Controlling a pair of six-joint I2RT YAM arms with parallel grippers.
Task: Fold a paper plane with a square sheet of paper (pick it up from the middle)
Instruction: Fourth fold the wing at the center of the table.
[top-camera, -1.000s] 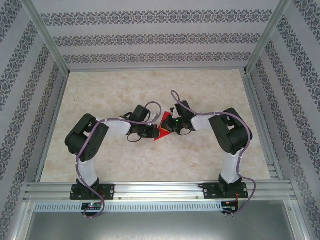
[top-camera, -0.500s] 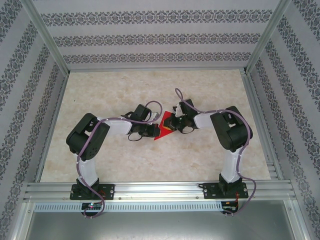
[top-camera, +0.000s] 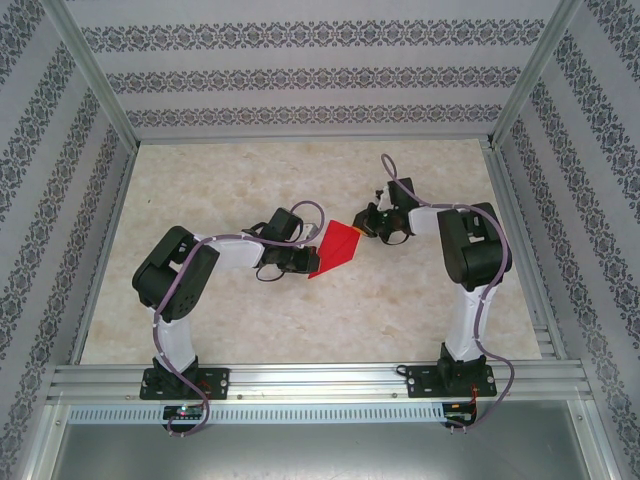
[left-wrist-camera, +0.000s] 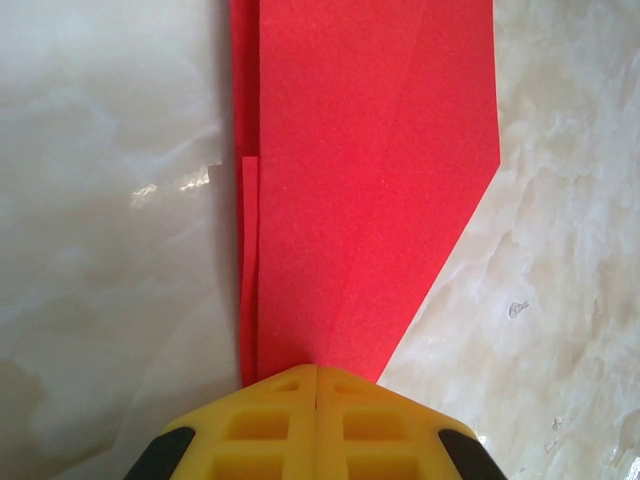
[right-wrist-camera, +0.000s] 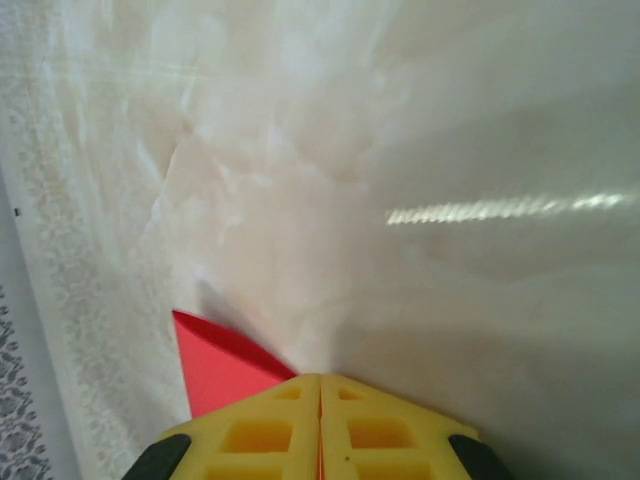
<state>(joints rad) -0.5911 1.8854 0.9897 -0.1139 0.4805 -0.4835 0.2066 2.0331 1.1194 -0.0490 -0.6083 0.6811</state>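
Cream, marble-patterned table (top-camera: 250, 320) sits inside patterned walls (top-camera: 300, 75) on an aluminium frame. Both arms reach in from the near edge. The left arm (top-camera: 225, 252) bends toward the middle of the table. The right arm (top-camera: 470, 250) stands more upright and reaches in from the right.

Between them, near the table's middle, lies the paper plane (top-camera: 336, 250). It is bright red, partly folded and creased, narrow at its near-left end and wider toward the far right. It rests flat on the table.

The left gripper (top-camera: 303, 262) is at the narrow end. In the left wrist view its yellow fingertips (left-wrist-camera: 290, 390) are pressed together and the red paper runs out from under them, with layered edges along the left side. Whether they pinch the paper or only press on it, I cannot tell.

The right gripper (top-camera: 368, 222) is at the far-right corner of the paper. In the right wrist view its fingertips (right-wrist-camera: 270, 410) are also together. A red corner sticks out to their left, and a thin red line shows in the seam between them, but they are sliding over that corner, not clamped on it.
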